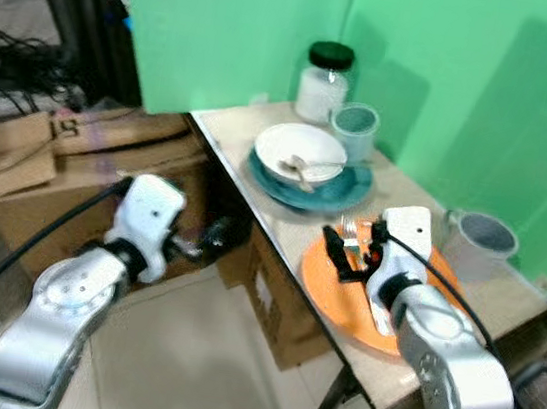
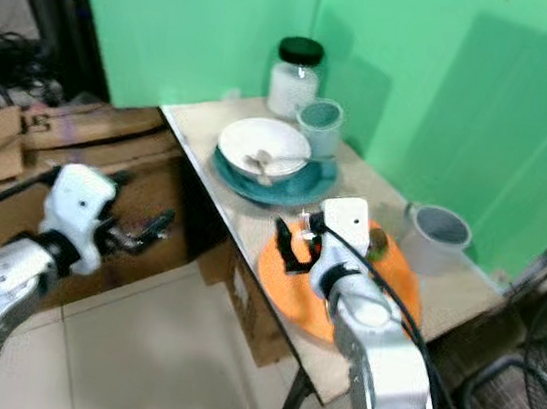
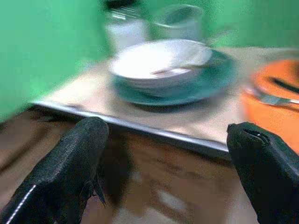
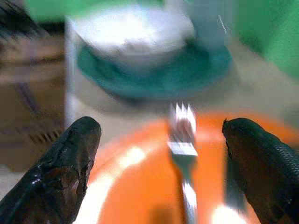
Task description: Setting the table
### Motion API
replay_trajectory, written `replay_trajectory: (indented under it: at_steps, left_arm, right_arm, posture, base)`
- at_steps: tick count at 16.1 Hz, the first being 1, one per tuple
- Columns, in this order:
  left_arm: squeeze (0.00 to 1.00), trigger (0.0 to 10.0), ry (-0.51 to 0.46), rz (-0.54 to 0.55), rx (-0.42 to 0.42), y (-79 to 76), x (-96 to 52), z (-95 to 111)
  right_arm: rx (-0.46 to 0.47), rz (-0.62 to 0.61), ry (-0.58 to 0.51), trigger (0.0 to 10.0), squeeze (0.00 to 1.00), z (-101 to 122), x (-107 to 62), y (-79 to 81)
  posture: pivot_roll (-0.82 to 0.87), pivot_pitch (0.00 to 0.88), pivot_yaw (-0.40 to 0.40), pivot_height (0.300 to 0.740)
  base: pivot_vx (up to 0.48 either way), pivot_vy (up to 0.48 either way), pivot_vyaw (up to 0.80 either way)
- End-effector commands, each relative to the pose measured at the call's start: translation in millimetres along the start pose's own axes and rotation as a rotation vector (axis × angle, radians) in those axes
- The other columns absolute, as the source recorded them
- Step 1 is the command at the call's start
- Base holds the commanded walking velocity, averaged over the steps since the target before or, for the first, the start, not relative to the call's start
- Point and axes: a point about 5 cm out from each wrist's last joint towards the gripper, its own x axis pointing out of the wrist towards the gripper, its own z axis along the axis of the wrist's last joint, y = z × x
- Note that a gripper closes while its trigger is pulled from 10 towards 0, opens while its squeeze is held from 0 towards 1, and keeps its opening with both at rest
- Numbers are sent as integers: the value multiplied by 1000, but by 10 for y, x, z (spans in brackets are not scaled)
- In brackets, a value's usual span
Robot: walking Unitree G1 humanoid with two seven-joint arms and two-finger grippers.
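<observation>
The table (image 1: 231, 130) is partly laid. At the far end a white bowl (image 1: 299, 150) sits on a teal plate (image 1: 346, 191), with a spoon (image 1: 303, 172) lying in the bowl. Just behind them stand a pale cup (image 1: 354, 127) and a jar with a black lid (image 1: 325, 80). Nearer the robot an orange plate (image 1: 329, 282) lies close to the table's front edge, with a fork (image 4: 183, 140) resting on it, tines pointing toward the teal plate. A grey mug (image 1: 480, 242) stands to the right of the orange plate, near the green wall.

The right gripper (image 1: 350, 253) hovers low over the orange plate with its fingers spread wide on either side of the fork, holding nothing. The left gripper (image 3: 168, 172) is off the table, out over the floor in front of the cardboard boxes (image 1: 67, 162), fingers likewise apart and empty, aimed toward the table edge and the teal plate.

So one place looks set: plate, bowl, spoon, cup. The second place has its plate, fork and perhaps its mug, though the wrist pictures are blurred and I can't say whether the fork lies where it is meant to. What seems left is tidying that second setting.
</observation>
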Motion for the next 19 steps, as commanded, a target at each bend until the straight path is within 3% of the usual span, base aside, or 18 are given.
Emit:
replay_trajectory:
  at_steps: [1, 3, 4, 5, 6, 8, 9, 10, 14, 15, 16, 17, 18, 19]
  left_arm:
    - [0, 10000, 1, -68, 1, -35, 12, 25]
    - [0, 10000, 16, -217, -12, -167, 11, 50]
    - [0, 10000, 23, -261, -7, -194, 10, 55]
    - [0, 10000, 35, -277, -6, -202, 6, 39]
    - [0, 10000, 67, -357, -10, -262, -25, -14]
    - [0, 10000, 98, -415, -21, -295, -40, -56]
    - [0, 10000, 101, -420, -23, -289, -38, -57]
    - [0, 10000, 105, -431, -27, -279, -36, -60]
    - [0, 10000, 111, -450, -24, -248, -29, -72]
    - [0, 10000, 110, -449, -26, -245, -36, -69]
    - [0, 10000, 108, -446, -28, -239, -37, -65]
    - [0, 10000, 108, -445, -28, -237, -38, -66]
    - [0, 10000, 108, -444, -27, -235, -42, -66]
    - [0, 10000, 108, -444, -27, -236, -44, -68]
  right_arm:
    - [1, -22, 41, 10000, 0, -18, 16, -42]
    - [12, -61, 86, 10000, 0, -37, 27, -113]
    - [15, -88, 105, 10000, 82, -36, 30, -155]
    - [20, -109, 117, 10000, 1000, -32, 33, -182]
    - [55, -172, 137, 10000, 1000, -19, 65, -266]
    - [75, -216, 150, 10000, 1000, -22, 132, -333]
    - [78, -229, 158, 10000, 333, -29, 152, -349]
    - [64, -261, 183, 10000, 0, -54, 201, -386]
    - [73, -270, 268, 10000, 0, -76, 363, -466]
    - [99, -280, 299, 6510, 0, -96, 362, -487]
    - [137, -288, 307, 4549, 0, -106, 366, -505]
    - [174, -285, 309, 1765, 0, -105, 357, -514]
    - [227, -279, 313, 1020, 0, -96, 343, -539]
    - [257, -278, 310, 941, 0, -75, 322, -573]
  posture:
    - [100, 0, -6, 740]
    - [93, 0, -9, 740]
    - [89, 0, -8, 740]
    - [83, 0, -7, 740]
    - [78, 0, -9, 740]
    - [76, 0, -11, 740]
    - [75, 0, -12, 740]
    - [74, 0, -12, 740]
    - [81, 0, -22, 740]
    - [82, 0, -25, 740]
    - [83, 0, -27, 740]
    - [85, 0, -30, 740]
    - [84, 0, -29, 740]
    - [82, 0, -27, 740]
  base:
    - [0, 0, 0]
    - [0, 0, 0]
    - [0, 0, 0]
    - [0, 0, 0]
    - [0, 0, 0]
    - [0, 0, 0]
    - [0, 0, 0]
    - [0, 0, 0]
    - [0, 0, 0]
    - [0, 0, 0]
    - [0, 0, 0]
    - [0, 0, 0]
    - [0, 0, 0]
    - [0, 0, 0]
